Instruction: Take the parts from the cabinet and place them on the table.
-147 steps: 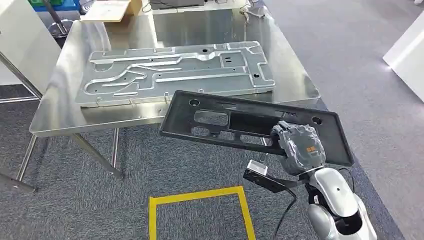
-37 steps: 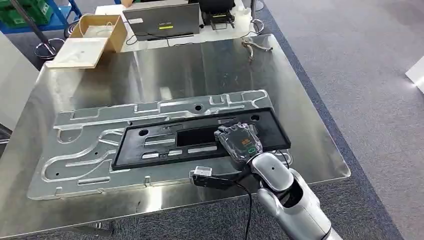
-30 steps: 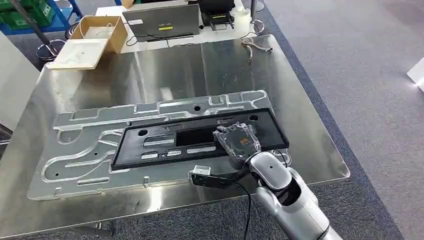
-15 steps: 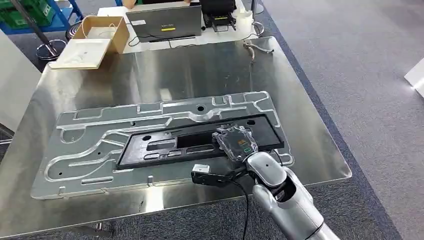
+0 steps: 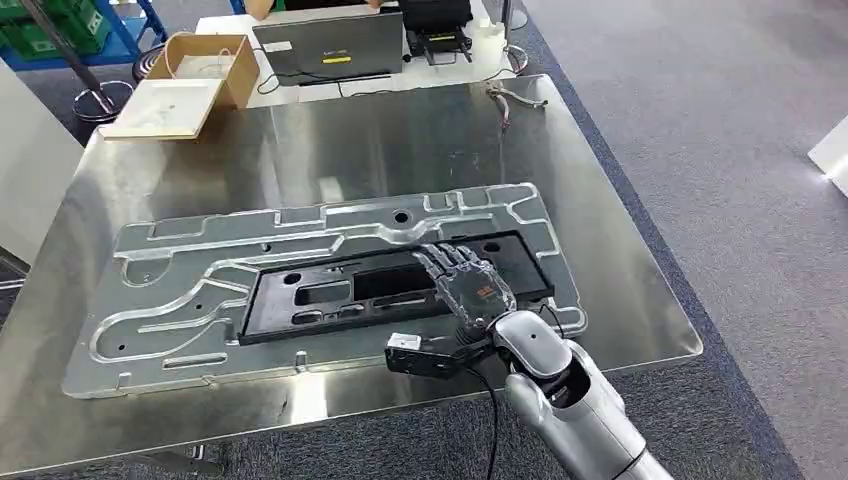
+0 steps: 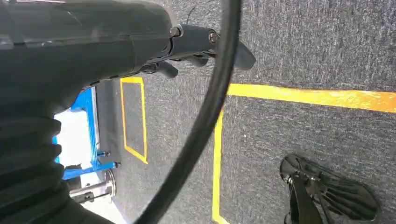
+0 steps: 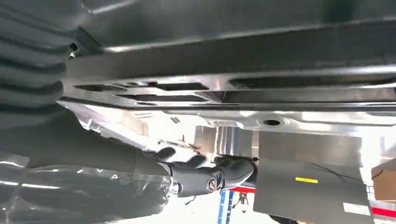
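You have a square, shiny stainless-steel table (image 5: 330, 150) in front of you. A large flat silver stamped metal panel (image 5: 190, 290) lies directly on its near half, running left to right. At the far left corner an open shallow cardboard box (image 5: 185, 85) sits, and a small metal tool (image 5: 515, 97) rests near the far right corner.

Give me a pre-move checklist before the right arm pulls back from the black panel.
1. Black panel lies on the metal plate, not the bare table: ok.
2. Right hand fingers spread over the panel, not gripping: ok.
3. Hand fully off the panel surface: cannot tell.
4. Panel inside the plate's outline: ok.
5. Left hand hangs over the floor, holding nothing: ok.
6. Cable by the right wrist free of the table edge: cannot tell.
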